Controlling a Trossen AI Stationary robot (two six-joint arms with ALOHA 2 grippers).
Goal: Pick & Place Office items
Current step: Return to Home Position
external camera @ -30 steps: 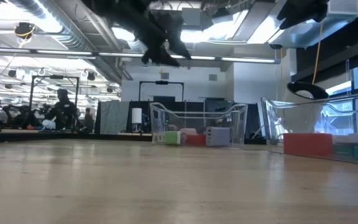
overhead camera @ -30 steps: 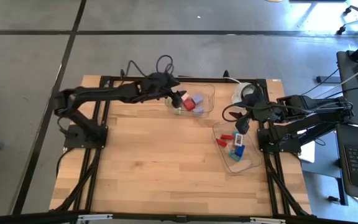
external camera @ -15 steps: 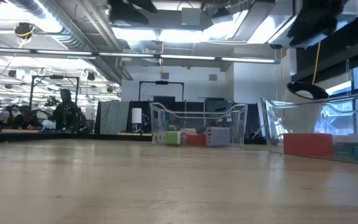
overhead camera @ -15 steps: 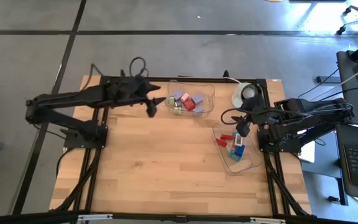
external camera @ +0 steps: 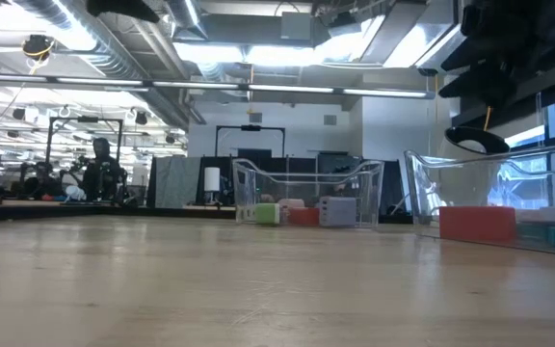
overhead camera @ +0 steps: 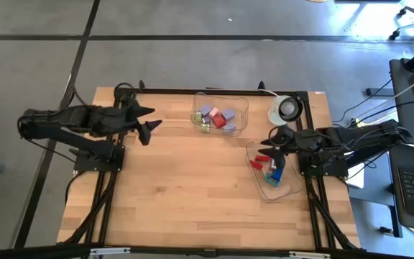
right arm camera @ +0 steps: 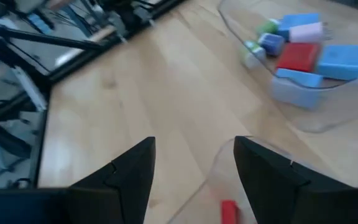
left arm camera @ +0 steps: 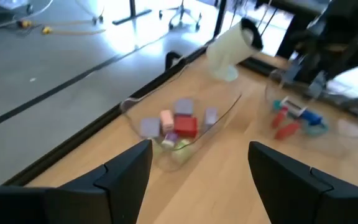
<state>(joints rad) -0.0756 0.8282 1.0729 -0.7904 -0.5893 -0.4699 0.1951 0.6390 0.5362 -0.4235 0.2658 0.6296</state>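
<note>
1. The left gripper [overhead camera: 148, 121] hovers to the left of the far tub [overhead camera: 240, 102], apart from it. Its fingers are spread wide, empty and touching nothing.
2. The right gripper [overhead camera: 272, 139], also spread and empty, hangs off that tub's right front, over the rim of the second tub [overhead camera: 290, 188].
3. Office items [overhead camera: 216, 117] lie inside the far tub, and more lie in the second tub beside it.
4. They look like light, rigid, smooth plastic that is probably slippery, so pinch across flat opposite faces.

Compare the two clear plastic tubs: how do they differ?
Far clear plastic tub: lavender, pink, red, green office items; right-side clear tub: red, blue, teal ones. The right end effector hangs over the right-side tub's edge; nothing overhangs the far tub. Both sit on the wooden table.
</note>
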